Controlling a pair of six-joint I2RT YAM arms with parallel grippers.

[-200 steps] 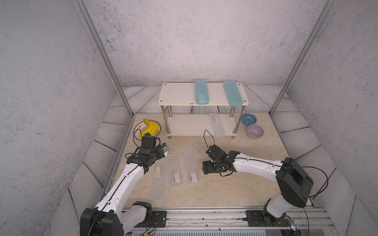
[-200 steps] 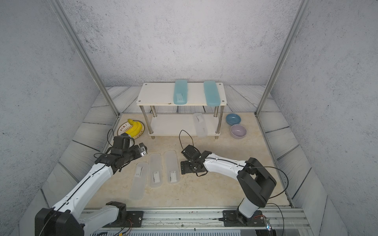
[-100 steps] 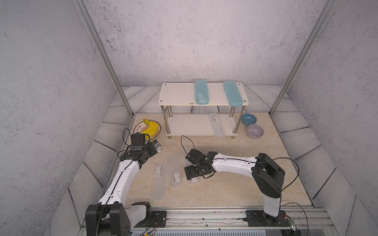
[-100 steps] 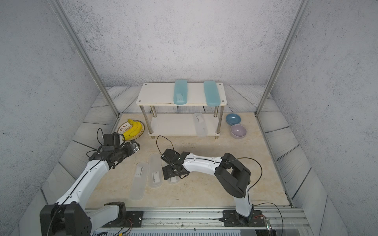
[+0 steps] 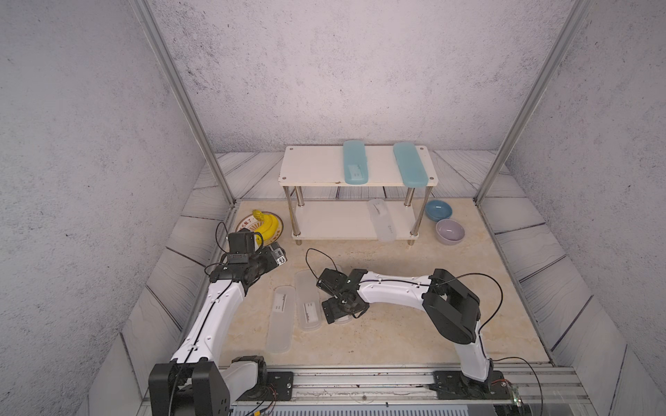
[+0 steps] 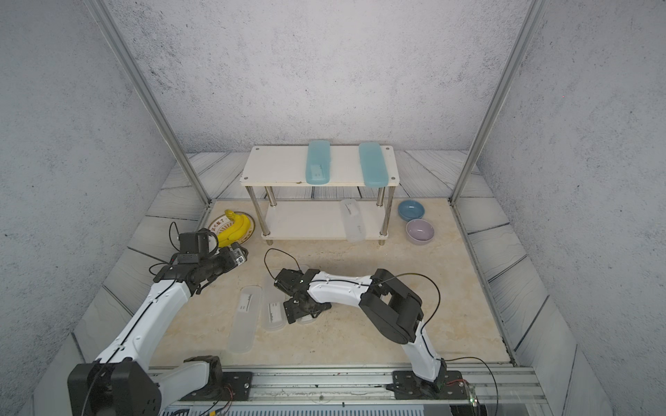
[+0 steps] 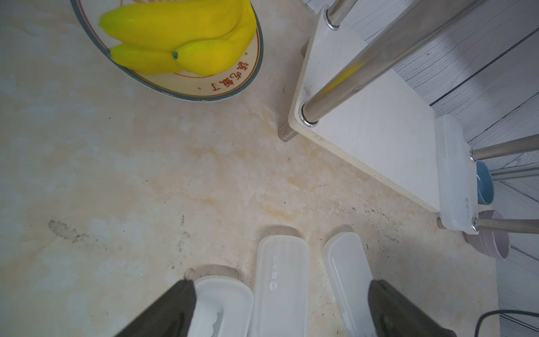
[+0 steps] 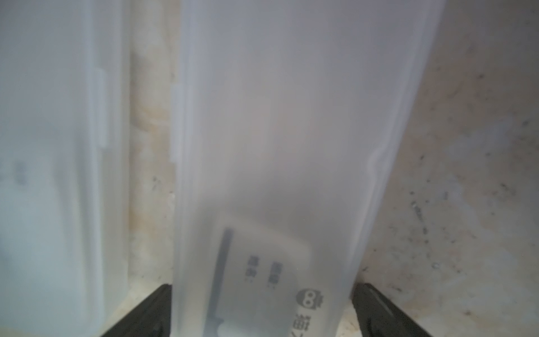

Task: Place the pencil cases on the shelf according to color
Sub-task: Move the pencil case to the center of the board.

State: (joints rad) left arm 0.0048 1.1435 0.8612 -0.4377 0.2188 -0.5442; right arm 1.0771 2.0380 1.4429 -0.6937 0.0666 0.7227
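Right gripper sits low over the table, jaws spread wide, and the nearest frosted case runs straight between them. There's one finger along each long edge, with the label and owl logo right at the fingertips. Whether the pads actually touch the plastic, can't tell. The case looks flat on the table, not lifted. In both top views the gripper body covers most of that case, and only its rounded ends poke out. Just beside the gripper, on the side toward the left arm, lies the middle frosted case, parallel, with a narrow strip of table between. One further out is the third frosted case, set a little closer to the rail.

Left gripper hangs above the table, jaws apart, nothing between them. Just past its fingertips are the rounded ends of all three table cases. Farther ahead is the plate of bananas and a corner of the shelf.

The shelf stands well away from both grippers, by the back wall. On its lower board a fourth frosted case lies near the leg beside the blue bowl. Up top, the labelled teal case and plain teal case lie side by side, apart.
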